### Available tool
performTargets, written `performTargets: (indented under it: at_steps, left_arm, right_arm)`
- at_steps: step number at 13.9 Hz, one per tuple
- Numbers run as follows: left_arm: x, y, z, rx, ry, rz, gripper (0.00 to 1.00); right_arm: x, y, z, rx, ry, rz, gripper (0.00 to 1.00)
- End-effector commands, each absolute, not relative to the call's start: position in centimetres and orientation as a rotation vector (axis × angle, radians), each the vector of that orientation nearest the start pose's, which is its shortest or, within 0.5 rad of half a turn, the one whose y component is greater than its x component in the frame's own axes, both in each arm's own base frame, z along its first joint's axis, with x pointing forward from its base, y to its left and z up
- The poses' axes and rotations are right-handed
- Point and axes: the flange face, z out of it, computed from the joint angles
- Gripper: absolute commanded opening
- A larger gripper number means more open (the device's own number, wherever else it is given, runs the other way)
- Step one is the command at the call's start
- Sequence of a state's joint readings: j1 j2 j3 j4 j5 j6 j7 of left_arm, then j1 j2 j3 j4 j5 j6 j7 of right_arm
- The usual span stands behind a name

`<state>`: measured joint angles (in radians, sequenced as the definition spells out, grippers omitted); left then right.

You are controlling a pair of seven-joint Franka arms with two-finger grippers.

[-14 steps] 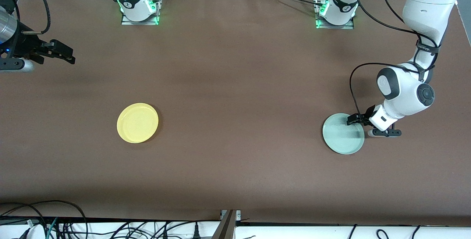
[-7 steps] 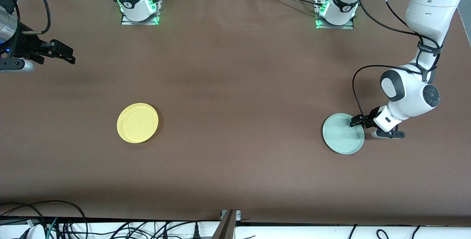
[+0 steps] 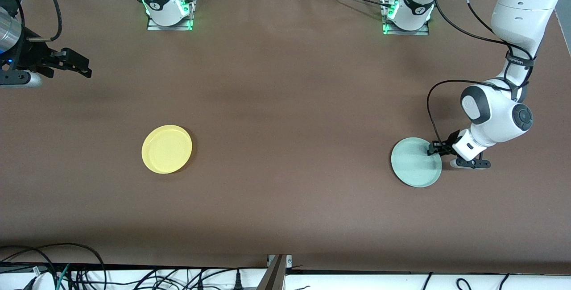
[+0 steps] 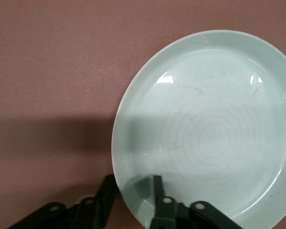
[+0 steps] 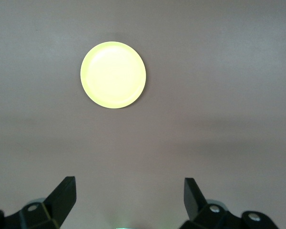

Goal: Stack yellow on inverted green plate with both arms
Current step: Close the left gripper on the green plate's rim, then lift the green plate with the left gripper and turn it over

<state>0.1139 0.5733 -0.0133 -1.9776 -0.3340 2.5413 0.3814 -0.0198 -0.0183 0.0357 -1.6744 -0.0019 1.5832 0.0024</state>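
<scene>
The pale green plate (image 3: 415, 163) (image 4: 214, 124) lies hollow side up on the table at the left arm's end. My left gripper (image 3: 435, 149) (image 4: 132, 180) is low at its rim on the side toward the left arm. The jaws straddle the rim and have narrowed, one finger (image 4: 156, 191) inside the plate and one just outside, with a gap still showing at the inner finger. The yellow plate (image 3: 167, 149) (image 5: 113, 75) lies hollow side up toward the right arm's end. My right gripper (image 3: 84, 68) (image 5: 128, 188) waits open and empty, up over the table's edge at the right arm's end.
The brown table (image 3: 285, 102) holds only the two plates. Both arm bases (image 3: 167, 6) (image 3: 408, 11) stand along its edge farthest from the front camera. Cables (image 3: 67, 272) hang below the table's edge nearest the front camera.
The left gripper has stayed at the green plate's rim and its jaws have narrowed around the rim. The plates and the right arm have not moved.
</scene>
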Motion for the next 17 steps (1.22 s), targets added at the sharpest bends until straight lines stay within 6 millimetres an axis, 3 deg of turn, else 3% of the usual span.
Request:
performTargets:
  at_steps: [1,2,5,7,12,17]
  left_arm:
    - [61.2,6.7,17.3,-3.352,0.021,-0.093,0.09]
    - [61.6,6.7,17.7,-3.351,0.018,-0.111,0.0]
    - [62.3,6.5,18.6,-3.346,0.033,-0.143,0.0]
    - [64.2,5.3,21.0,-3.336,0.088,-0.217,0.0]
    - [68.9,-2.5,28.1,-3.158,0.527,-0.406,0.0]
    - [70.9,-12.4,33.2,-2.718,1.065,-0.49,0.0]
  right_arm:
    - [54.8,1.1,59.1,-3.131,-0.033,0.118,1.0]
    - [54.8,1.0,59.1,-3.132,-0.031,0.12,1.0]
    - [54.7,1.2,59.1,-3.128,-0.033,0.12,1.0]
    - [54.7,1.3,59.1,-3.126,-0.038,0.12,1.0]
    - [54.7,2.1,59.0,-3.127,-0.052,0.123,1.0]
    - [54.6,3.5,59.0,-3.128,-0.078,0.123,1.0]
